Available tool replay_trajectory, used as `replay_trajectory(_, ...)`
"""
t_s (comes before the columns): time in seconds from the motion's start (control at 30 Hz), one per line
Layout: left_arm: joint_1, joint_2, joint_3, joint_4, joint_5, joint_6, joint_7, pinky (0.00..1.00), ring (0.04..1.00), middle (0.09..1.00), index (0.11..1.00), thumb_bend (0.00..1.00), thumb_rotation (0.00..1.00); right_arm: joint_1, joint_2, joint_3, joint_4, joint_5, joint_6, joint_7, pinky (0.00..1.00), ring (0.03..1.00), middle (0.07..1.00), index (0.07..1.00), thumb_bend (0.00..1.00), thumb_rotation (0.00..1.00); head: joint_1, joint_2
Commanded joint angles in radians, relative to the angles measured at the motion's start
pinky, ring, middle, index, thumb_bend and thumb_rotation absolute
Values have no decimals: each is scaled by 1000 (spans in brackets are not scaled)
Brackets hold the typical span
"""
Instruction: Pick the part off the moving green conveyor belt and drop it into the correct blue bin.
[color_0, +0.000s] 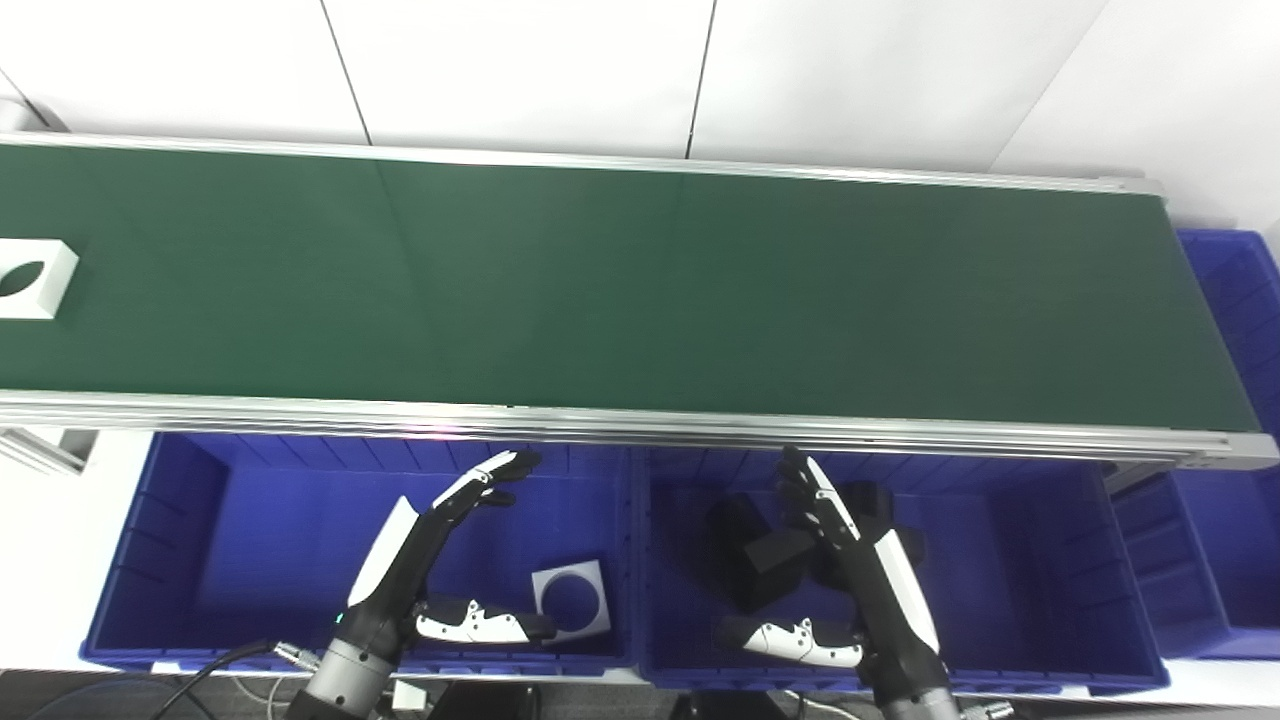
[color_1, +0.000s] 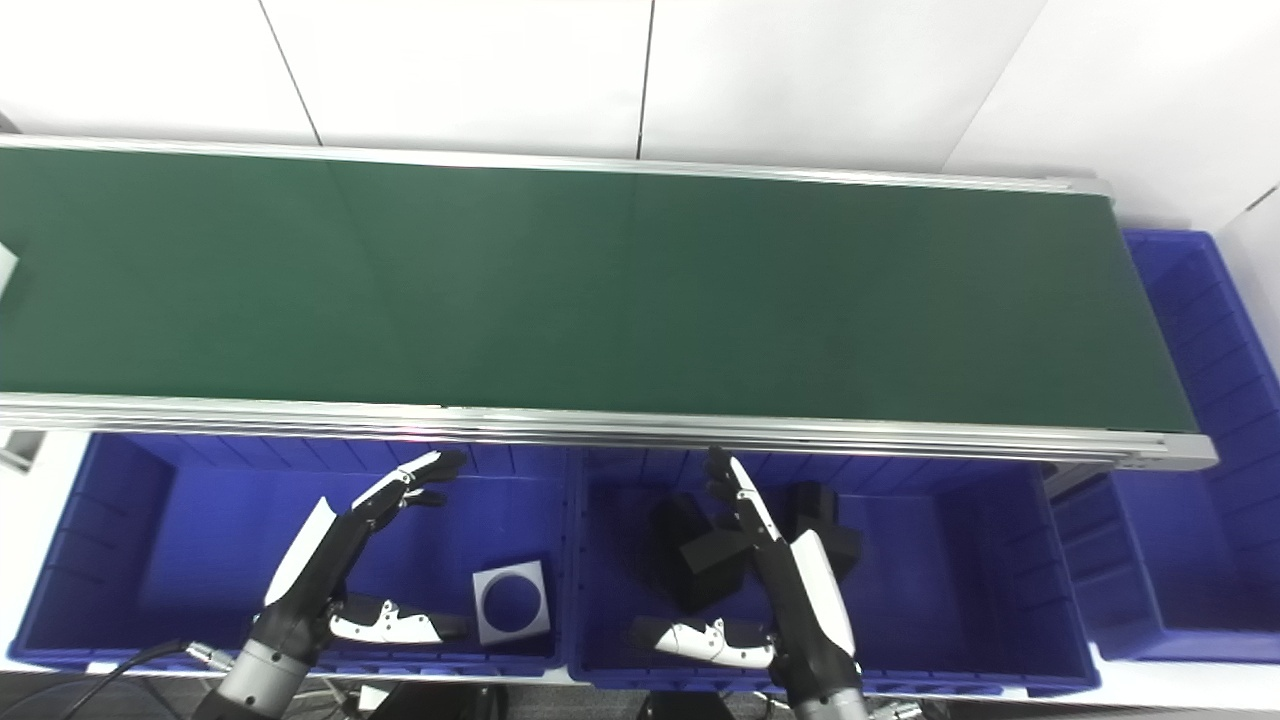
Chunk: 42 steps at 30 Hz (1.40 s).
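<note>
A white square part with a round hole lies on the green conveyor belt at its far left; only its corner shows in the right eye view. My left hand is open and empty, held over the left blue bin. My right hand is open and empty, held over the middle blue bin. Both hands are below the belt's near rail, far from the white part.
The left bin holds a white square part with a hole. The middle bin holds several black blocks. A third blue bin stands at the belt's right end. The belt's aluminium rail runs just above the bins.
</note>
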Motion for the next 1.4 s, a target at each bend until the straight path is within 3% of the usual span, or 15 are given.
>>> replay_trajectory(0.0, -13, 18, 0, -14, 19, -25, 27, 738, 833, 885, 839, 945, 422, 4, 3, -1, -30, 5, -9, -9, 782, 887, 925, 969, 894, 412, 0, 1)
replay_trajectory(0.77, -19, 15, -14, -8, 17, -25, 39, 732, 832, 884, 840, 950, 428, 4, 0, -7, -25, 17, -10, -7, 781, 886, 918, 964, 890, 394, 17, -5)
replay_trajectory(0.97, -35, 12, -46, 2, 42, -25, 73, 747, 823, 868, 833, 947, 410, 3, -12, -17, -9, 40, -27, -7, 791, 893, 929, 964, 875, 360, 180, -54)
replay_trajectory(1.07, -34, 8, -50, -4, 43, -25, 90, 734, 815, 860, 820, 956, 420, 0, -25, -24, 14, 56, -58, -11, 803, 902, 937, 972, 864, 346, 299, -101)
replay_trajectory(1.2, -35, 11, -29, -27, 29, -25, 88, 721, 797, 844, 808, 965, 398, -8, -37, -30, 52, 79, -94, -15, 837, 924, 949, 982, 849, 322, 381, -147)
replay_trajectory(1.37, -39, 26, 19, -55, 41, -25, 97, 679, 763, 812, 780, 999, 395, -21, -43, -38, 93, 69, -146, -30, 838, 916, 954, 992, 826, 312, 425, -173)
